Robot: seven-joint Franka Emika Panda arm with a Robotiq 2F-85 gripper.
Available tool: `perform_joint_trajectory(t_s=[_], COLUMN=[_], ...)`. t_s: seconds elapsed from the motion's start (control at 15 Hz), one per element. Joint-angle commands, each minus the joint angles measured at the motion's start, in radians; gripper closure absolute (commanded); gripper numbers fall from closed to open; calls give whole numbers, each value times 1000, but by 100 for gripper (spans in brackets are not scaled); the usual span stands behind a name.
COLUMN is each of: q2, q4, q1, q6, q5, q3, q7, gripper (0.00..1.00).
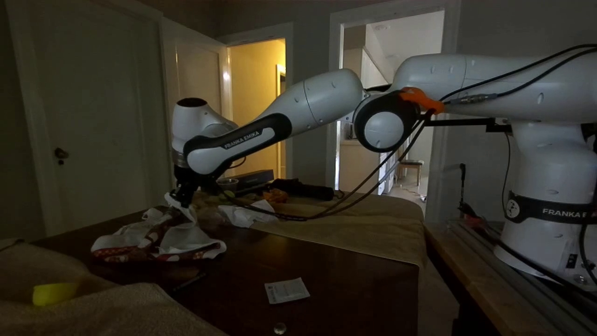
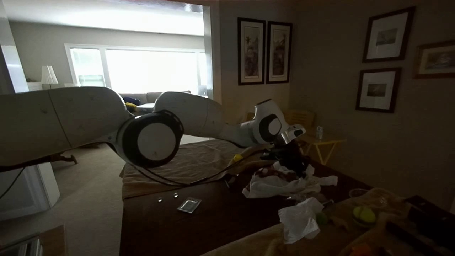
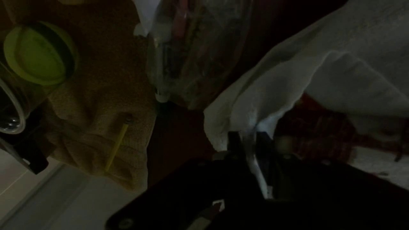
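Gripper (image 3: 248,142): where its jaws nearly meet, a fold of the red-and-white cloth (image 1: 186,238) is clamped.
Tabletop (image 1: 354,289): the cloth is spread, rumpled, near the edge opposite the robot's base (image 1: 548,186).

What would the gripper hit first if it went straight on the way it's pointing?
Probably the cloth: the gripper points down into it, with some between its fingertips. The table likely comes next, though depth is hard to judge.
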Motion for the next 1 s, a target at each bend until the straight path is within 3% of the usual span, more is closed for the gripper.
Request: perform_joint_trajectory(t_s=[0.0,0.47,0.93], q2=[-29,-105,-153], q4=[-5,-15,-28], q1=[23,108,193], q6=[-86,-277,-606], q5=[-32,-55,-17], q3=[-9,-12,65], q7=[16,18,37], gripper=[50,2,0])
